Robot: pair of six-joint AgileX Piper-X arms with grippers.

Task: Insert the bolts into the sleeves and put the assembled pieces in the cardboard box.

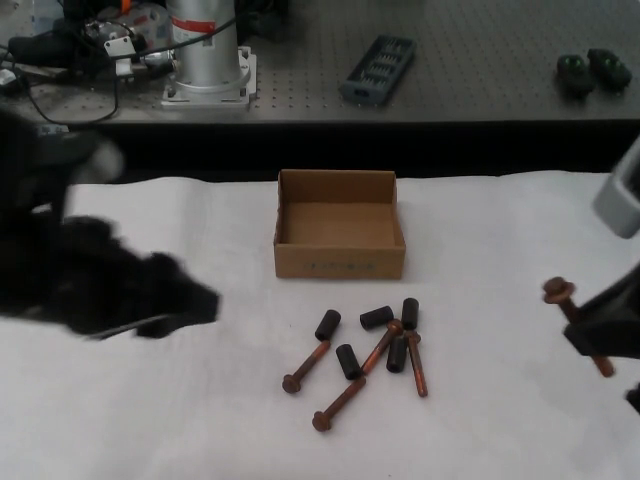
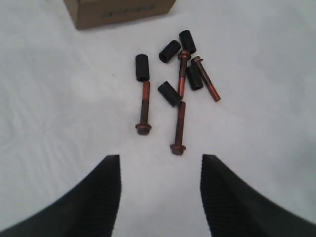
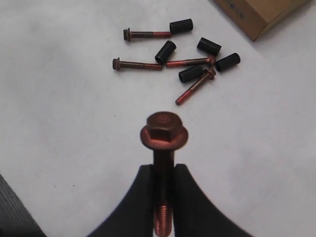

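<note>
Right wrist view reveals right claw (image 3: 163,172) pinching a bolt (image 3: 162,132); left claw (image 2: 160,163) gapes wide.

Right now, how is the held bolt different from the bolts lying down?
The held bolt stands head-up in the right jaws; the loose bolts lie flat on the cloth. The held bolt is alone; the loose bolts mix with black sleeves. All are coppery, with flanged heads.
</note>
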